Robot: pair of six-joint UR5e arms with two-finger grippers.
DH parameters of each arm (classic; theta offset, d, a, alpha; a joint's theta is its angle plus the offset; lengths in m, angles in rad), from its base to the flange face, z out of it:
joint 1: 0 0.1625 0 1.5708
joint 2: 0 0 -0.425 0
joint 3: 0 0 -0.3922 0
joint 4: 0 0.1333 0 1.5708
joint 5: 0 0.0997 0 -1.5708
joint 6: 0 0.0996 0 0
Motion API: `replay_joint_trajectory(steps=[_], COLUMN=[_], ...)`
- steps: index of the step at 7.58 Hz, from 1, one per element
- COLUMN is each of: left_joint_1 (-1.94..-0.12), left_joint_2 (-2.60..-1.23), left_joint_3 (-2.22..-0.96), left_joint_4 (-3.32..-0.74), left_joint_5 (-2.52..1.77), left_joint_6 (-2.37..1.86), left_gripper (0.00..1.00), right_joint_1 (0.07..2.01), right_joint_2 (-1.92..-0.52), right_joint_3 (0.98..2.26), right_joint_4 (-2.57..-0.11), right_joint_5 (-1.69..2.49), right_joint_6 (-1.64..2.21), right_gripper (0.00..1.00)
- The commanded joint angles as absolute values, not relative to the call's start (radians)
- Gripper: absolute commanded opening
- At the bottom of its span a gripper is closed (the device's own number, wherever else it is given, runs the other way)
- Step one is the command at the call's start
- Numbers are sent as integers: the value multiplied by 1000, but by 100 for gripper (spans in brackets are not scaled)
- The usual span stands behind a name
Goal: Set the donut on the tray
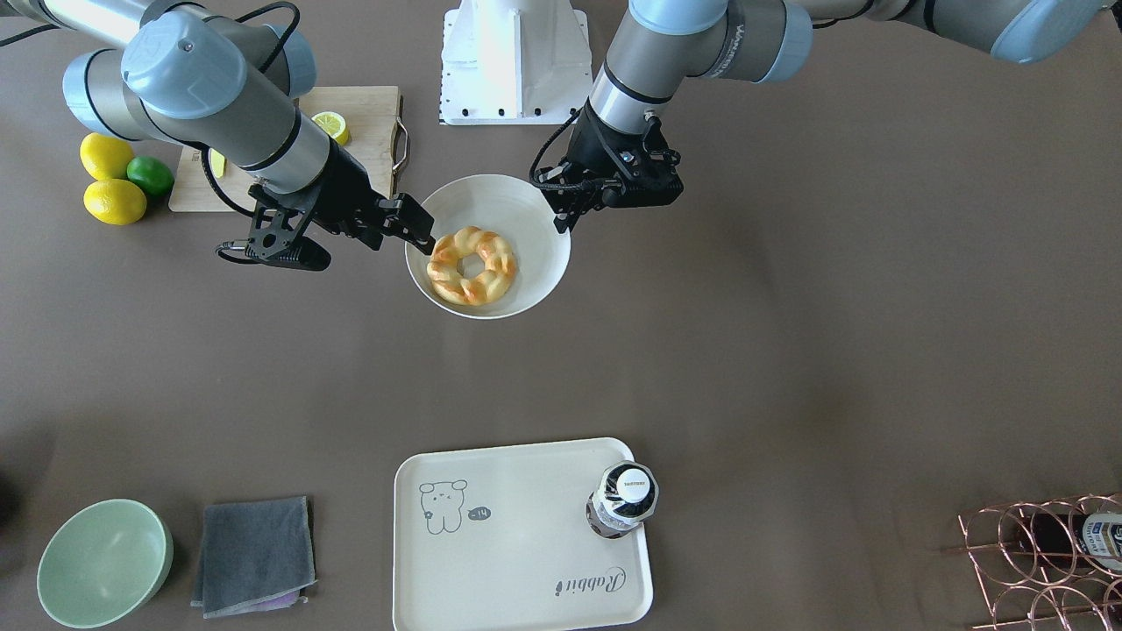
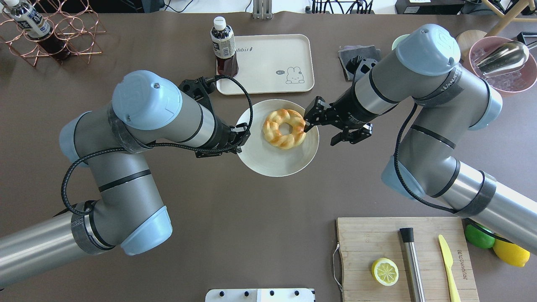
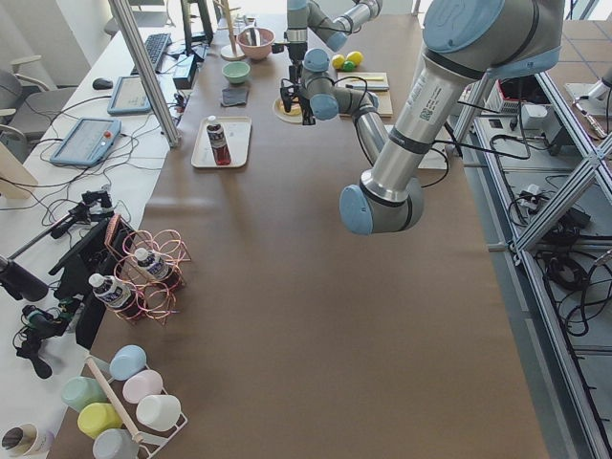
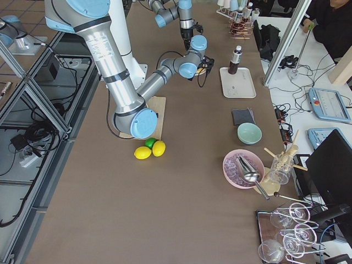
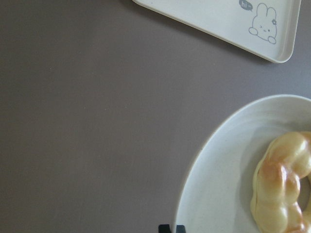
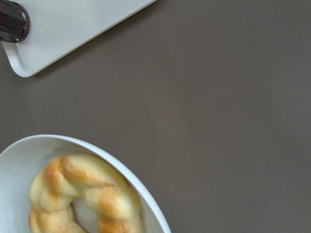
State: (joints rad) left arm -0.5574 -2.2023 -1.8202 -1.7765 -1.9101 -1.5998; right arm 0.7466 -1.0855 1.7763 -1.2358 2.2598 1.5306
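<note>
While the right gripper point(image 2: 309, 122) is hovering, jaws seemingly spread, at the right edge of the donut point(image 2: 272, 135), mid-frame overhead, the left gripper point(image 5: 172, 228) is sitting nearly closed at the rim of the plate point(image 2: 277, 163); whether it is pinching that rim I cannot tell. Lying on the plate, the donut is looking light, soft and a little slick, so a gentle grip across one braided side seems wise. The tray point(image 2: 272, 54) is waiting higher in the frame, carrying a bottle point(image 2: 224, 46).
</note>
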Motion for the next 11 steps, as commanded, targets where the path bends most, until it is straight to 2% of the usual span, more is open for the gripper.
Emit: replay_joint_trajectory(steps=[1, 2, 4, 6, 7, 10, 11], left_joint_1=[-554, -548, -546, -546, -546, -546, -546], left_joint_2=[-2206, -2206, -2201, -2201, -2201, -2204, -2206], left_joint_3=[-1821, -1821, -1821, -1821, -1819, -1830, -1827], left_joint_4=[-1776, -1776, -1776, -1776, -1776, -1776, -1776], left_joint_5=[-1901, -1895, -1894, -1894, -1894, -1896, -1894], left_joint_6=[-1617, -1618, -1618, -1618, -1618, -1620, -1620], left_gripper=[0, 0, 0, 0, 0, 0, 98], right_joint_1=[738, 739, 738, 735, 724, 721, 729], right_joint_2=[-1085, -1085, -1086, -1088, -1089, -1089, -1091], right_joint_3=[1776, 1779, 1784, 1789, 1789, 1799, 1805], right_joint_4=[-1247, -1247, -1246, -1247, -1247, -1247, -1247], right_joint_5=[2253, 2253, 2250, 2247, 2241, 2220, 2224], right_joint_6=[1528, 1528, 1528, 1528, 1528, 1528, 1528], right_gripper=[54, 43, 32, 10, 4, 0, 0])
